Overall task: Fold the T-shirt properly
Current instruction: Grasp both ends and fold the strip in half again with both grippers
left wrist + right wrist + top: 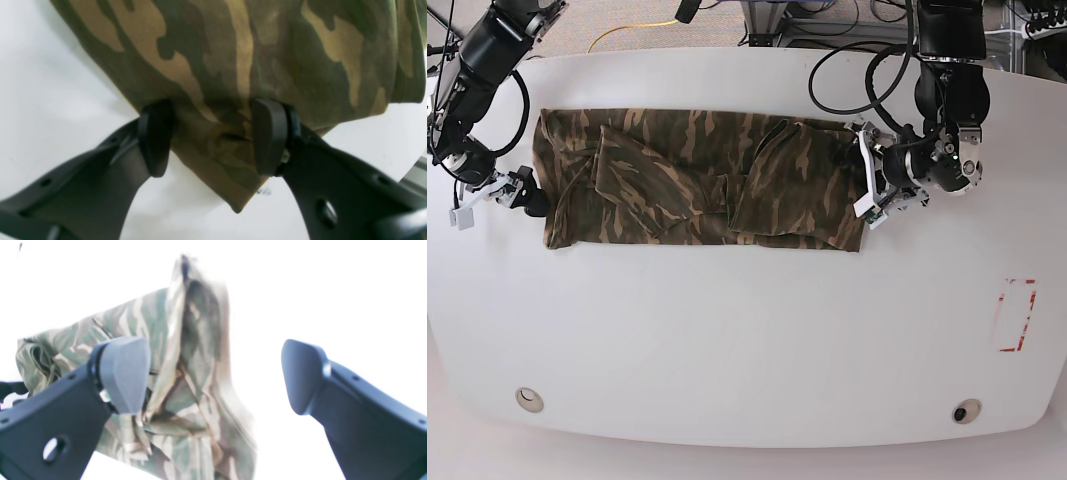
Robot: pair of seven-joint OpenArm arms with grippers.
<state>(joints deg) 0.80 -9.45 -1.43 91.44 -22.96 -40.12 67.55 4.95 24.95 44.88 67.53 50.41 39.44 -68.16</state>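
The camouflage T-shirt [702,180] lies spread in a long band across the far half of the white table [747,340], partly folded, with creased layers in the middle. My left gripper [865,186] is at the shirt's right edge. In the left wrist view it [213,136] is open, and a corner of the shirt [233,66] lies between its pads. My right gripper [525,192] is at the shirt's left edge. In the right wrist view it [213,376] is open and holds nothing, with the bunched shirt [186,373] behind its left finger.
A red rectangle outline [1015,315] is marked on the table at the right. Two round holes [527,400] [967,411] sit near the front edge. Cables [847,70] trail over the table's back edge by the arm on the right.
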